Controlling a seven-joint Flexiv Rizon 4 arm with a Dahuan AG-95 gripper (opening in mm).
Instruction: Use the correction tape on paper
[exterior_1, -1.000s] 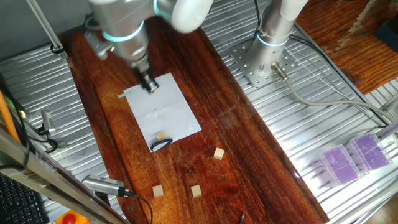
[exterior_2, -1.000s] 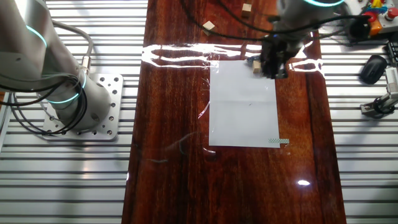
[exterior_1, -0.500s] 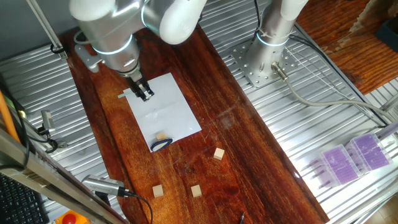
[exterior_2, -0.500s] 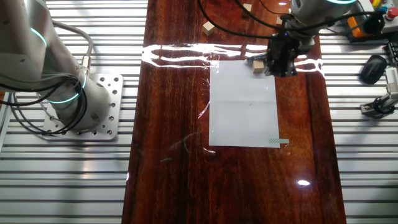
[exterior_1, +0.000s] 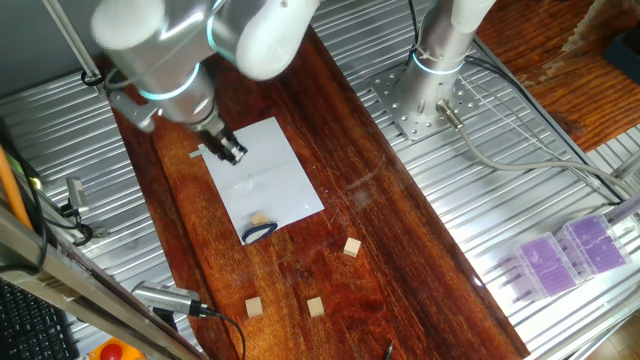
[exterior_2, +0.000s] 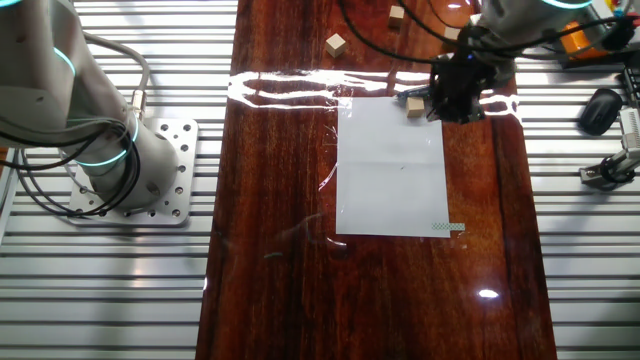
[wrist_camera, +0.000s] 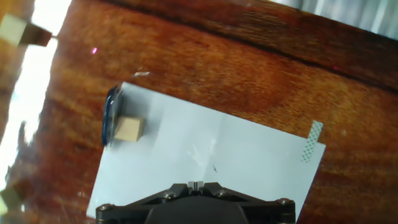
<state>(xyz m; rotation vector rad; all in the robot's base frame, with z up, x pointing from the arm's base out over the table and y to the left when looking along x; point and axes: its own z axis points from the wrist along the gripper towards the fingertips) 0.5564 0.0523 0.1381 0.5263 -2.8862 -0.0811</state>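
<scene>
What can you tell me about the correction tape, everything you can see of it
The correction tape is a small dispenser with a dark blue outline and a paler centre, seemingly plastic. It lies at one short edge of the paper, partly over that edge onto the table. A wooden cube sits right against it on the paper; in the hand view they look to be touching. The gripper is apart from it, over the far end of the sheet. In the other fixed view the arm hides it.

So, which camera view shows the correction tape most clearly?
The hand view: the correction tape lies unobstructed at the paper's edge, beside a wooden cube. One fixed view shows it smaller, as a dark loop. In the other fixed view the gripper mostly hides it.
</scene>
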